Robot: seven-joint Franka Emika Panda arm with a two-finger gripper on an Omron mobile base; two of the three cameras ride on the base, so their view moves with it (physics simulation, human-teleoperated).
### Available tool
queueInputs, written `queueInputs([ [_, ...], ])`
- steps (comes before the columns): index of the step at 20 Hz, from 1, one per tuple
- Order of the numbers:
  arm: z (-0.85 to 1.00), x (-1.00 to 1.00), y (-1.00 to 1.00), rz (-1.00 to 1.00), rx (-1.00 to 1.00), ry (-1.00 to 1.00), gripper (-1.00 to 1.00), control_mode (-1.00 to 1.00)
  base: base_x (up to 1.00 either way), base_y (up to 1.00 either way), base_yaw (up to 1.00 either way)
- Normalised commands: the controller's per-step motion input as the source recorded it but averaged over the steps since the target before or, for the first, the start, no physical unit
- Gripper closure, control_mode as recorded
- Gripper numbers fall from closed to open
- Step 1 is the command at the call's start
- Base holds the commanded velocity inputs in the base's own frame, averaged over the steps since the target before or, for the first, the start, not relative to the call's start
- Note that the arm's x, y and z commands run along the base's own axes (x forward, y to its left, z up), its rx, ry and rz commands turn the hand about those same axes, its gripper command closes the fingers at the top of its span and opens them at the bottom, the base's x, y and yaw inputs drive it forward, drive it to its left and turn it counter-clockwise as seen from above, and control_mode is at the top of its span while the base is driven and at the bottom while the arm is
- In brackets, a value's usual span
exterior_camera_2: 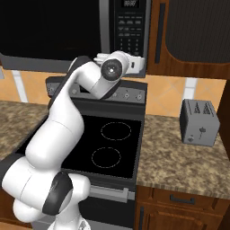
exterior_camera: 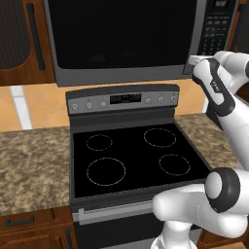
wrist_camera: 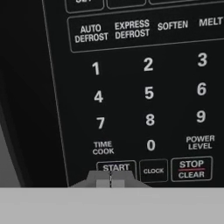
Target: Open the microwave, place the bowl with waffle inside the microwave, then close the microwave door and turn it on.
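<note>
1. We see the gripper (wrist_camera: 110, 180) closed, its two fingertips pressed together with nothing between them, sitting right at the lower edge of the START button (wrist_camera: 116, 167) on the keypad (wrist_camera: 144, 96).
2. That button lies straight ahead of the tips and a touch above them in the hand view; CLOCK is just beside it, and STOP/CLEAR is beyond that, so we judge a push straight forward is what the next move calls for, with little room to drift sideways toward CLOCK.
3. The microwave (exterior_camera: 126, 73) hangs above the stove (exterior_camera: 131, 155), and its door (exterior_camera: 121, 34) looks shut; the bowl and waffle are not visible through the dark window, so we cannot tell whether they are inside.
4. There is one arm, reaching up to the right end of the microwave, where the keypad sits.
5. We count one microwave, one stove with four rings, one toaster (exterior_camera_2: 199, 122) on the counter to the right, and one START button.
</note>
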Motion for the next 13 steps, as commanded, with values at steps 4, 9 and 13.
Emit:
queueInputs([
  [4, 0.00, 0.32, -0.01, 0.00, 0.00, 0.01, 1.00, -1.00, 0.00, 0.00, 0.00],
  [9, -0.01, 0.70, -0.01, 0.01, 0.00, 0.00, 1.00, -1.00, 0.00, 0.00, 0.00],
  [13, -0.07, 0.94, -0.07, 0.03, 0.00, 0.00, 1.00, -1.00, 0.00, 0.00, 0.00],
])
